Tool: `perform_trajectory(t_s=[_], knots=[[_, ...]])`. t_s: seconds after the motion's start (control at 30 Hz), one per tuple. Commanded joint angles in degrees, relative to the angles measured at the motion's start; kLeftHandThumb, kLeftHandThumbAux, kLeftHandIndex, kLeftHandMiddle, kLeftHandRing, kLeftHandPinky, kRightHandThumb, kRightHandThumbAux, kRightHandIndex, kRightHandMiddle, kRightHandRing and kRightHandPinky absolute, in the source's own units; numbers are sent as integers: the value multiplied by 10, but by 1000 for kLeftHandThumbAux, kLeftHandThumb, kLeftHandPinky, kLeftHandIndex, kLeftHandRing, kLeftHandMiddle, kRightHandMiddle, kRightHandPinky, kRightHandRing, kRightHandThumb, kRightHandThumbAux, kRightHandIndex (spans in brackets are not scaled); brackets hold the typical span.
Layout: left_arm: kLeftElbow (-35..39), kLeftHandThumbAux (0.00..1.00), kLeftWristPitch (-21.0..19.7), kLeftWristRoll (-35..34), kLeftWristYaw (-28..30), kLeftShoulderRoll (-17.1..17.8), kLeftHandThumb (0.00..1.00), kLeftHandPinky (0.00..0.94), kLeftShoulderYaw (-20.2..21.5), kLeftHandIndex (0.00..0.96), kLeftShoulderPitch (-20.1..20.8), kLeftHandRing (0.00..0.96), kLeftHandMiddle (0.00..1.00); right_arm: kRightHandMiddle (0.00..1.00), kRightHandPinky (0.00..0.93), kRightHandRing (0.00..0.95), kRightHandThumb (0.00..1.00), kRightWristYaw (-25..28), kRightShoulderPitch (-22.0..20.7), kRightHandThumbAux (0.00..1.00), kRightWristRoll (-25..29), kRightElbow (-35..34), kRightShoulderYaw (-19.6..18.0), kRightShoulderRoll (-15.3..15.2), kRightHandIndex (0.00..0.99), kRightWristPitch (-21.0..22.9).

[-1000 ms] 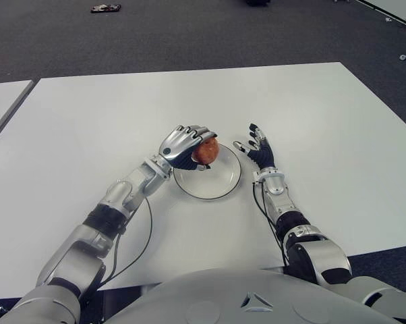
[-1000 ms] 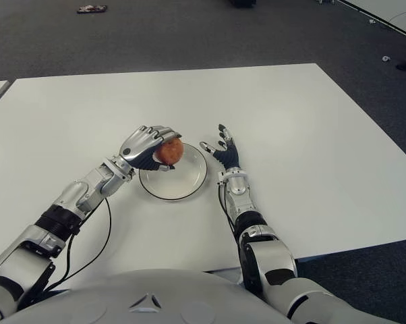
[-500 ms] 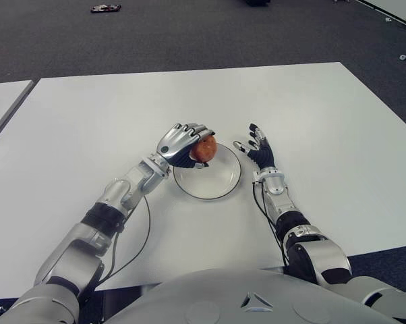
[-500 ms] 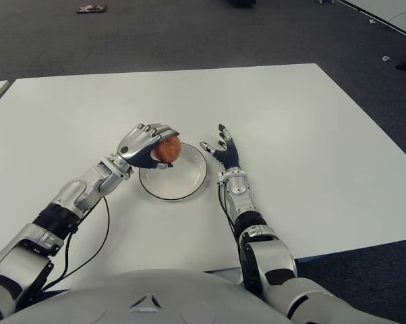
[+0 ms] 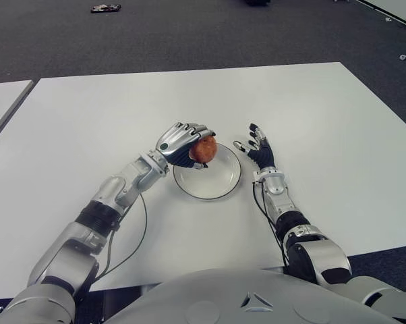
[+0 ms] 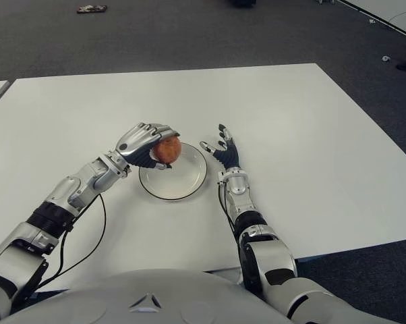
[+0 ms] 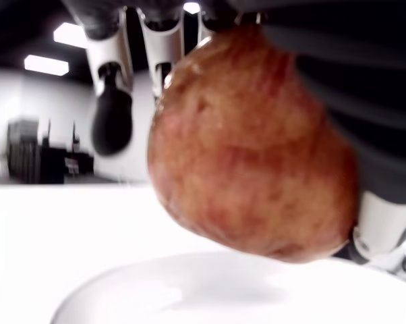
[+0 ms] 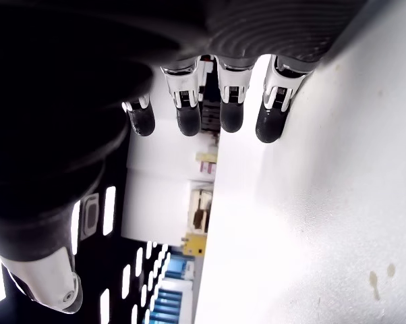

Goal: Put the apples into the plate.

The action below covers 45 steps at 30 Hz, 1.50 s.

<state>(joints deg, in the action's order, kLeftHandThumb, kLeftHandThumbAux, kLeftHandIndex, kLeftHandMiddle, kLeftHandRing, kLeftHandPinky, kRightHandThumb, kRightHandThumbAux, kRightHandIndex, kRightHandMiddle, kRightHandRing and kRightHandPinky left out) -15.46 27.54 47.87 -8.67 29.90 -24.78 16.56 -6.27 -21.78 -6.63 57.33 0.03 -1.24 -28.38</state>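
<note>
Plate: a round white plate with a thin dark rim (image 5: pixel 220 185) sits on the large white rectangular table (image 5: pixel 324 121), near the middle of it; everything below is placed from this plate.

Apple: a single reddish-brown, mottled apple (image 5: pixel 204 150) is over the plate's far-left rim, inside the left hand. In the left wrist view the apple (image 7: pixel 250 148) hangs just above the white plate surface (image 7: pixel 189 297) with a narrow gap beneath it, so it does not appear to touch the plate.

Left hand: the silver and black left hand (image 5: pixel 183 143) reaches in from the plate's left side, its fingers (image 5: pixel 193 130) curled over the top of the apple and clamped on it. Fingertips (image 7: pixel 112 121) show behind the fruit in the wrist view.

Right hand: the black and silver right hand (image 5: pixel 258 150) shows just beside the plate's right rim, apart from it, fingers (image 8: pixel 220 108) straight, spread and holding nothing.

Cable: a thin black cable (image 5: pixel 139 236) loops on the table left of the plate, along the left forearm.

Floor: dark grey carpet (image 5: pixel 189 34) lies beyond the table on the far side of the plate, with a small flat dark object (image 5: pixel 105 8) lying on it.
</note>
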Motion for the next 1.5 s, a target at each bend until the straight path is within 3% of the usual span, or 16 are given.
perform_trajectory(t_s=[0.03, 0.6, 1.5], knots=[[21, 269, 5, -33, 55, 12, 63, 14, 5, 25, -2, 13, 16, 2, 66, 23, 152, 12, 25, 713, -2, 26, 7, 6, 0, 50], [49, 236, 11, -118, 166, 15, 93, 0, 21, 0, -9, 0, 0, 0, 64, 13, 141, 9, 20, 719, -6, 37, 9, 4, 0, 45], [57, 241, -1, -104, 177, 9, 57, 0, 31, 0, -14, 0, 0, 0, 58, 11, 137, 10, 18, 722, -8, 41, 11, 1, 0, 39]])
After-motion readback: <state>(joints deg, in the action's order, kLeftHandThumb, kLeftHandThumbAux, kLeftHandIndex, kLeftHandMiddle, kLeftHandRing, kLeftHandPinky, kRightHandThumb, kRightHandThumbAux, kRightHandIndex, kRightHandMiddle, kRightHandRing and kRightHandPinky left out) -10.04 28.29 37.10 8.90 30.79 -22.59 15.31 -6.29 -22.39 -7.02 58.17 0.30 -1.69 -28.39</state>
